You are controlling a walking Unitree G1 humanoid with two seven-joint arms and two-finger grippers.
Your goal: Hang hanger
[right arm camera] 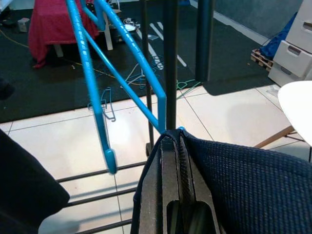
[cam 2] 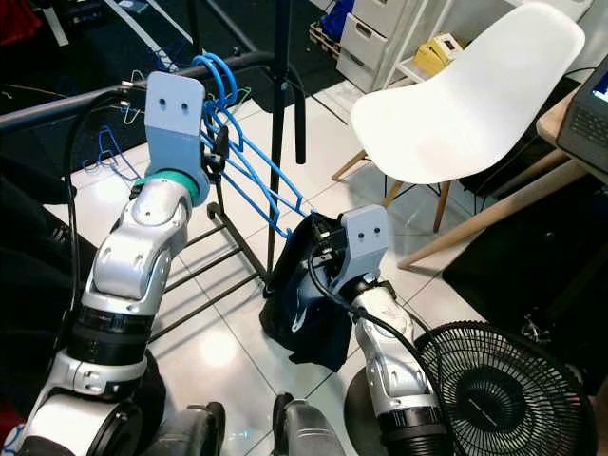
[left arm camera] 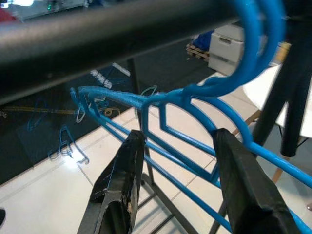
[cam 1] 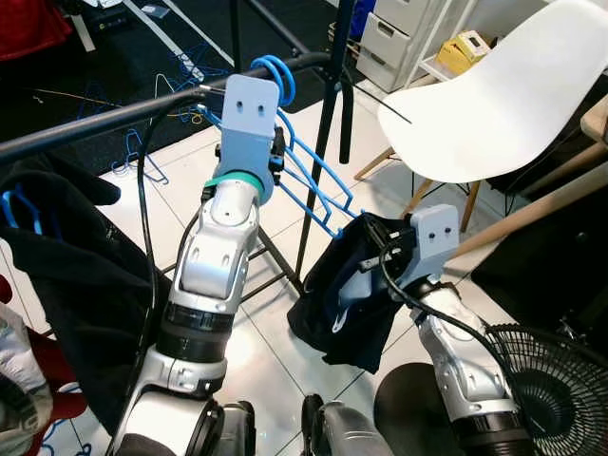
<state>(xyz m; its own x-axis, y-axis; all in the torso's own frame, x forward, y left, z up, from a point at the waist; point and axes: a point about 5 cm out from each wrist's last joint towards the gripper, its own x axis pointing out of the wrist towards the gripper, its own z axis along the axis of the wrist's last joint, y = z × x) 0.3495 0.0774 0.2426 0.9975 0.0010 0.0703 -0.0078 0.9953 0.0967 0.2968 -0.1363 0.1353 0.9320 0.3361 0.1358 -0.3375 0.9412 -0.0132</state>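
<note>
Two blue hangers hang by their hooks over the black rail [cam 1: 114, 119] of the clothes rack, near the rail's right end, and slope down to the right toward the floor. The lower end of one meets a dark navy garment [cam 1: 347, 294] that sags below it. In the left wrist view the hooks curl over the rail and the hangers' thin bars run between the two fingers [left arm camera: 122, 180]. No brand, label or readable writing can be made out on the hangers, the garment or the rack.

The left gripper [left arm camera: 178, 183] is raised just under the rail, its fingers spread apart on either side of the hangers' necks; whether they press on them cannot be told. The right gripper [right arm camera: 176, 165] is lower and to the right, its fingers pressed together with the navy cloth pinched between them, just beside one hanger's lower tip.

The rack's upright post [cam 2: 278, 123] stands directly behind the hangers, and its base bars [cam 2: 204, 256] cross the white tiled floor [cam 1: 171, 204] beneath. Another dark garment [cam 1: 71, 266] hangs at the left of the rail on another blue hanger [cam 1: 14, 204]. To the right, a white chair [cam 1: 494, 95] stands near the right arm, and a black floor fan [cam 2: 503, 389] sits just beside the right forearm. Far behind, loose wire hangers [right arm camera: 105, 107] lie on the dark carpet [cam 1: 123, 66], and white drawers [cam 1: 399, 33] stand at the back.
</note>
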